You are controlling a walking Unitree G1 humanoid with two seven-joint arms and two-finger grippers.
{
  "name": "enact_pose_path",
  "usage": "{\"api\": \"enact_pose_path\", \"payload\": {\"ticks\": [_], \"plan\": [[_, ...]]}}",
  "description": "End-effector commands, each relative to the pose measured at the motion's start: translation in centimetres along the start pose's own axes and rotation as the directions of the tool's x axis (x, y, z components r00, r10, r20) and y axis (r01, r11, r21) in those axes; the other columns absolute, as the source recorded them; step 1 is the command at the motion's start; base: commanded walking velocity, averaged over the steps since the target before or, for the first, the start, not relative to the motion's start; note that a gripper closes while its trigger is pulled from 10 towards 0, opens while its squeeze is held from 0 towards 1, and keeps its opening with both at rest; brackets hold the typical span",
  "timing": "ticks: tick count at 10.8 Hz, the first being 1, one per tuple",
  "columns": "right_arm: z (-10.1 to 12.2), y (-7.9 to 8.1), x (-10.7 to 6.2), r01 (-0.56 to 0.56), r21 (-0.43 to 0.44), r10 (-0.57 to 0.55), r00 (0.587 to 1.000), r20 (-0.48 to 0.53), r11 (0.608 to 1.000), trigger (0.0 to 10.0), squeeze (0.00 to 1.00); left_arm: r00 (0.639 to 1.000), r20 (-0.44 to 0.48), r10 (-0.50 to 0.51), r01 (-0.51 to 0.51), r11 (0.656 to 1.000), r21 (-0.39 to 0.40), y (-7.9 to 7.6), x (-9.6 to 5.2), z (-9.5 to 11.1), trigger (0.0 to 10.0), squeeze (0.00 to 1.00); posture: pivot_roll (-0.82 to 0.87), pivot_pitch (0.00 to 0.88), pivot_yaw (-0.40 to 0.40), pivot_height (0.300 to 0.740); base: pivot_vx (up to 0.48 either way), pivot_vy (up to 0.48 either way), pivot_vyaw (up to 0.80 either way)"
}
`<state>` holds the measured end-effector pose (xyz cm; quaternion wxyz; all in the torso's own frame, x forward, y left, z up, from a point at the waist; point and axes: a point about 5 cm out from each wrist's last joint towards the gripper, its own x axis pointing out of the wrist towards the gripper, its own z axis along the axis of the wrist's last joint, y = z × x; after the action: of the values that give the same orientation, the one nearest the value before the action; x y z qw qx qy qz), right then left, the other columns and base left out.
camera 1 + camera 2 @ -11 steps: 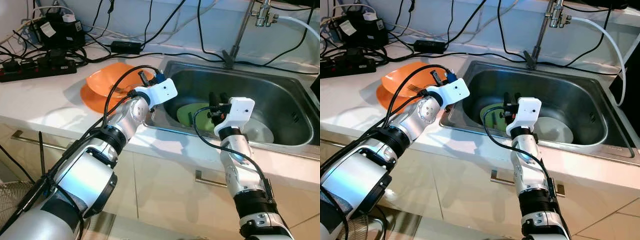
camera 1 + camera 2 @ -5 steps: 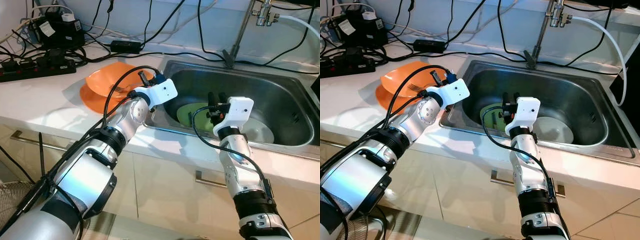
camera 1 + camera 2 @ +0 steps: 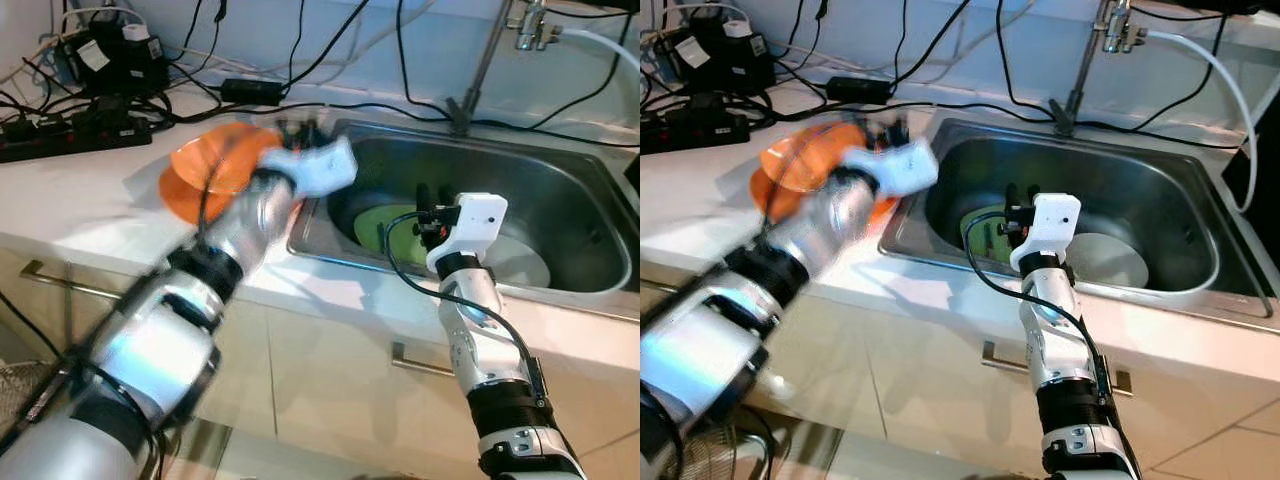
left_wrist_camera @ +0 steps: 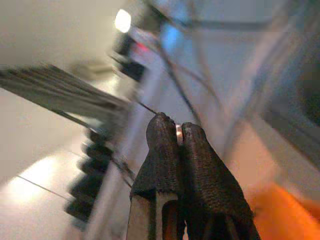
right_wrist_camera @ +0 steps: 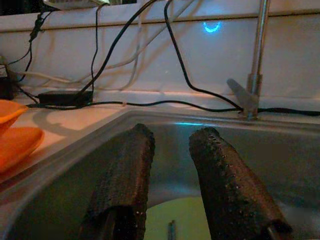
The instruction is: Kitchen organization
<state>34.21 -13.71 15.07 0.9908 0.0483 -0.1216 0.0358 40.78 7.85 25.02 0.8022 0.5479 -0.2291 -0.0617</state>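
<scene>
Two stacked orange plates (image 3: 205, 165) lie on the white counter left of the sink (image 3: 400, 282). My left gripper (image 3: 298, 132), blurred by motion, is above their right edge near the sink corner. In the left wrist view its fingers (image 4: 178, 131) are pressed shut with a thin sliver of metal, likely a utensil, between the tips. My right gripper (image 3: 432, 196) hangs open over a green plate (image 3: 395, 228) in the sink bottom, nothing between its fingers (image 5: 172, 134). A white plate (image 3: 522, 264) lies beside the green one.
A faucet (image 3: 482, 68) stands behind the sink. Power strips, adapters and black cables (image 3: 85, 105) crowd the back left of the counter. Cabinet fronts with metal handles (image 3: 425, 362) run below the counter edge.
My left arm has swung and is now blurred, its gripper lifted a little up and back over the orange plates' edge. The right arm and the plates have stayed put.
</scene>
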Motion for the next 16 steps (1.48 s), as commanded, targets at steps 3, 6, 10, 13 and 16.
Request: {"api": "enact_pose_path", "payload": {"ticks": [3,6,10,13,16], "plan": [[0.4,0.0,0.4,0.007,0.004,-0.007,1.000,0.010,1.000,10.0,0.00,0.939,0.290,0.184,-0.060,0.919,-0.390,3.9,0.5,5.6,10.0,0.00,0.19,0.000,-0.019,0.740,0.000,0.000,0.00],[1.4,0.7,1.1,-0.057,0.015,0.057,0.998,0.039,0.998,10.0,1.00,0.918,0.350,0.185,0.184,0.583,-0.791,3.7,-0.4,7.0,10.0,0.00,0.19,0.000,-0.016,0.740,0.000,0.000,0.00],[3.8,1.7,2.2,-0.167,-0.039,0.170,0.980,0.105,0.985,10.0,0.00,0.904,0.405,0.136,0.332,0.371,-0.867,3.3,-1.0,6.3,10.0,0.00,0.19,0.000,-0.016,0.740,0.000,0.000,0.00],[5.0,2.8,2.4,-0.219,-0.024,0.220,0.964,0.147,0.975,10.0,0.00,0.880,0.466,0.092,0.429,0.268,-0.863,2.6,-1.6,6.5,10.0,0.00,0.18,0.000,-0.014,0.740,0.000,0.000,0.00],[5.2,3.3,2.4,-0.236,-0.010,0.234,0.960,0.154,0.972,10.0,0.00,0.862,0.504,0.054,0.477,0.253,-0.842,2.3,-1.9,6.8,10.0,0.00,0.19,0.000,-0.011,0.740,0.000,0.000,0.00]]}}
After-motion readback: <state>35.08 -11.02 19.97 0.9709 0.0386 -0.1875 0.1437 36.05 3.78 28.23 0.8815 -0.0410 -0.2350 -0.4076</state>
